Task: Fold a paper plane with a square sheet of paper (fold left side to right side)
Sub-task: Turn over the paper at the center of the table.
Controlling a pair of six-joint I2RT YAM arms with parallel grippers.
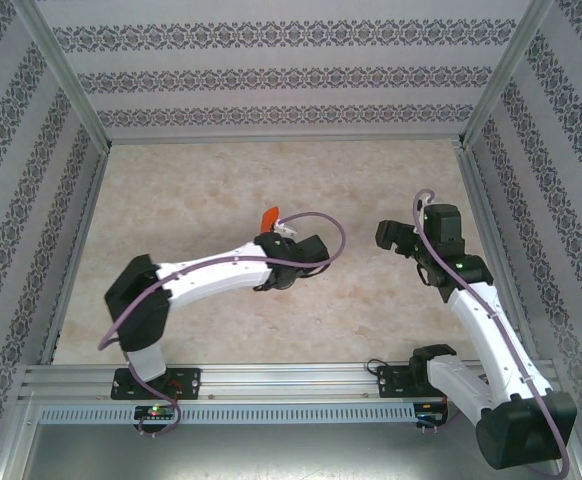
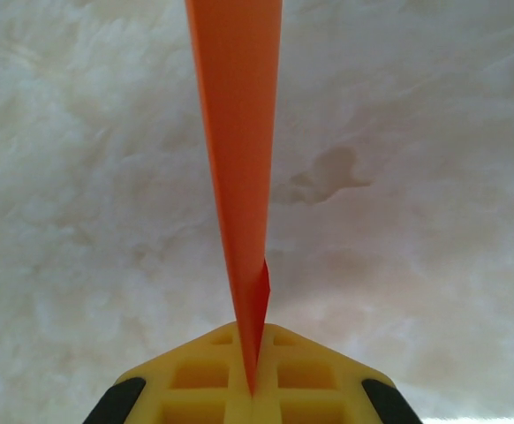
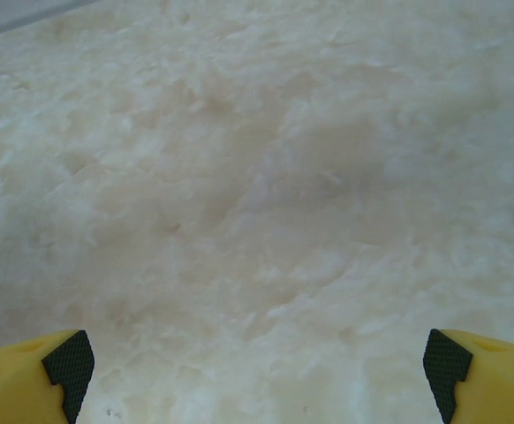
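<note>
The paper plane (image 2: 236, 159), a slim orange wedge, was pinched in the left gripper (image 2: 250, 382) over the table's (image 1: 201, 180) middle. The right gripper (image 3: 257, 367) stood spread wide, empty, towards the right edge. Folding looked unfinished; next, I'd judge, a gentle set-down.

No words, numbers or signs can be read anywhere (the walls (image 1: 291, 75) have rows of curly shapes, but those are just a pattern, not letters). The orange paper (image 2: 235, 132) is plain too.
</note>
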